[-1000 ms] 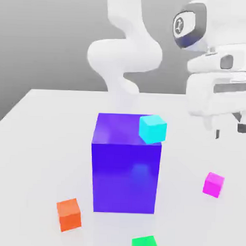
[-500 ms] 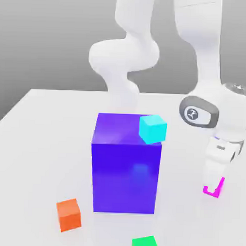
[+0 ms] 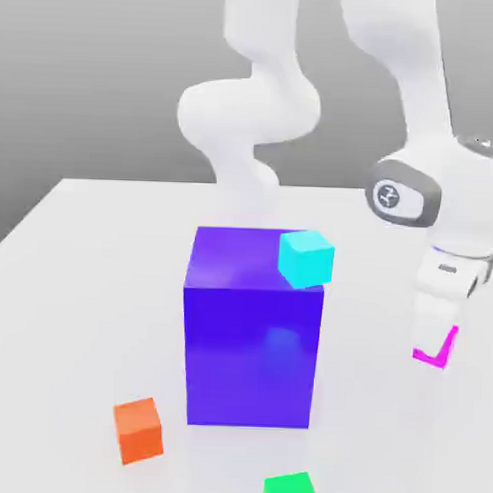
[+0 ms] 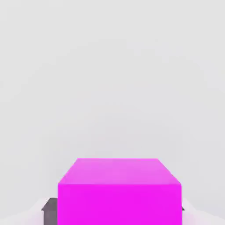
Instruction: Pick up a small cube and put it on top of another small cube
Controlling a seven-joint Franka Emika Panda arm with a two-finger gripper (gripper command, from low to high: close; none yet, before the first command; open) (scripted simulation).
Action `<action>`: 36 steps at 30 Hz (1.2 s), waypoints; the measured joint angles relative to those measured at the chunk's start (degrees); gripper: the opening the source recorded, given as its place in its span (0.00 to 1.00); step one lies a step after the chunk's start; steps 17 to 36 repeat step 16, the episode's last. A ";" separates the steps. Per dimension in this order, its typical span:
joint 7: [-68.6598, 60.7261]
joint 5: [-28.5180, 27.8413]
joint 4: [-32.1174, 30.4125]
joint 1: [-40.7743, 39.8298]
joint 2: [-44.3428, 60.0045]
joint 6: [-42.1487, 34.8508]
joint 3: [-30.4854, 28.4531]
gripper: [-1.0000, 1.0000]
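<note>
My gripper is shut on the small magenta cube and holds it a little above the white table at the exterior view's right. In the hand view the magenta cube sits between my fingers with bare table behind it. A small cyan cube rests on the near right corner of the big blue block in the middle. A small orange cube lies on the table at the front left of the block. A small green cube lies at the front edge.
The big blue block stands to the left of my gripper, about two cubes' widths of table between them. The arm's white base rises behind the block. The white table stretches out to the exterior view's left.
My gripper came down from high on the right onto the magenta cube, shut on it, and has now lifted it slightly off the table. The other cubes have not moved.
</note>
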 joint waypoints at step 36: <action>2.50 5.73 19.18 -15.30 13.09 -5.87 -14.82 1.00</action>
